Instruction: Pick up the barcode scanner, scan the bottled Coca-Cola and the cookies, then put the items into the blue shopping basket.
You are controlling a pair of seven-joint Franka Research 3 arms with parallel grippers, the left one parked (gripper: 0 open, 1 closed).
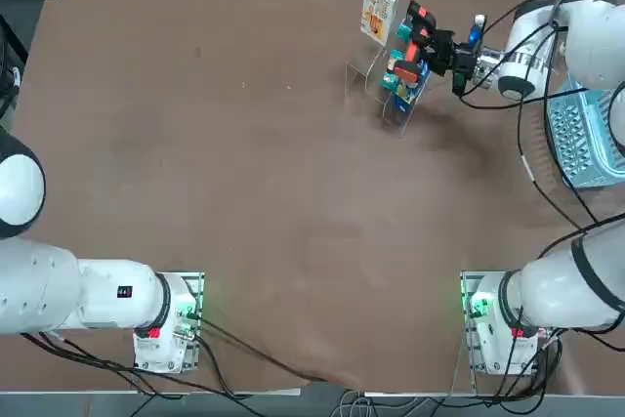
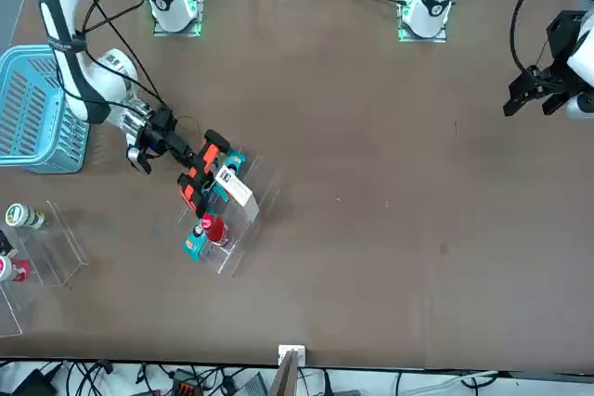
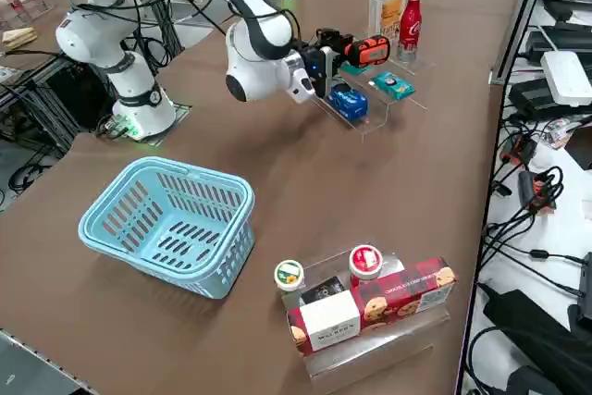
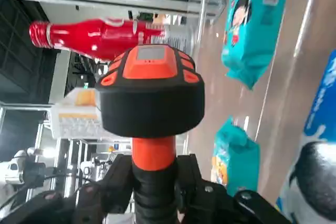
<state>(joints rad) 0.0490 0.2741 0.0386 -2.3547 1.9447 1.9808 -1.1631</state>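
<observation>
My right claw (image 4: 153, 184) is clamped on the orange grip of the barcode scanner (image 4: 151, 93), held level over the clear acrylic rack (image 1: 376, 80) toward the far side of the desk (image 1: 244, 192).

Going left to right in the top view: the cookies (image 1: 379, 7), a white carton with yellow-orange pictures, stand upright at the rack's far end. Next to them is the bottled Coca-Cola (image 3: 410, 18), red cap up, just beside the carton. Then the scanner, its head over the teal packets (image 4: 251, 22) and the blue packet (image 3: 349, 100) on the lower steps. Then my wrist. The blue shopping basket (image 1: 584, 139) sits at the right edge, well apart from the rack and empty.

Step in hand, as I read it: scanning. Nothing is in the basket yet.

How to do it well:
- In the wrist view the scanner head faces the bottle and carton, but the teal packets are close to the line of fire. Aim past them so I don't read the wrong code.
- I can't see a barcode on either target from here. May need to re-angle the head across the bottle label, then the carton face.
- Keep the head off the rack; the bottle is slim and would tip easily.
- Grip looks firm, so don't regrasp.
</observation>
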